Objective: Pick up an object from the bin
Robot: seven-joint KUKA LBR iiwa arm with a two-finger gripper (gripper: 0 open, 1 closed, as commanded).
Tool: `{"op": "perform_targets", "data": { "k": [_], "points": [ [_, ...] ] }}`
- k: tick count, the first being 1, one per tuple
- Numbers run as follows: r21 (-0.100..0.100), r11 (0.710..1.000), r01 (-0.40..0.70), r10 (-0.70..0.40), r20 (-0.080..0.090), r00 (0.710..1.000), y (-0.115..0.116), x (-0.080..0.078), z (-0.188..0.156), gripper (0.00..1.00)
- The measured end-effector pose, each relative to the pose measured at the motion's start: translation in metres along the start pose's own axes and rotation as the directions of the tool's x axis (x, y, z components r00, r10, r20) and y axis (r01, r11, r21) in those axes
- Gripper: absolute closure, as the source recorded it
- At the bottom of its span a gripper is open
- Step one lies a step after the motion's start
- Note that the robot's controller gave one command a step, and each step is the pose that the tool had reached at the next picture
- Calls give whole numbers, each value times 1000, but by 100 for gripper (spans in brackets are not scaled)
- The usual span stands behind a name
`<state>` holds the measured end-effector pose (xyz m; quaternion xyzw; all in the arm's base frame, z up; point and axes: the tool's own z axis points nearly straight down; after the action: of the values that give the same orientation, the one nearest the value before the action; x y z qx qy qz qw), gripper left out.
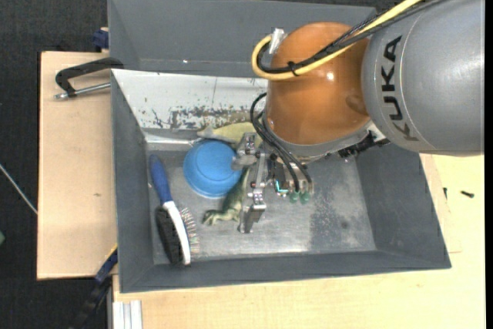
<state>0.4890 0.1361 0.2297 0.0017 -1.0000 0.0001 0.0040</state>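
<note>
My gripper hangs low in the middle of the bin, under the orange cover. Its tip comes down right beside a small green toy dinosaur that lies on the bin floor, just left of it and seemingly touching. A round blue cup sits just above and to the left of the dinosaur, close against the gripper's left side. I see nothing lifted off the floor.
A brush with a blue handle and black bristle head lies along the bin's left wall. A pale yellowish thing peeks out behind the blue cup at the back wall. Bare floor lies right of the gripper.
</note>
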Motion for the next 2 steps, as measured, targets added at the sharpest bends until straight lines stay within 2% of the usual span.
{"op": "perform_targets", "data": {
  "k": [1,2],
  "points": [
    [2,906,422,-422,12,906,-5,-17,158,0],
    [2,907,420,-420,19,907,-4,-19,156,100]
  ]
}}
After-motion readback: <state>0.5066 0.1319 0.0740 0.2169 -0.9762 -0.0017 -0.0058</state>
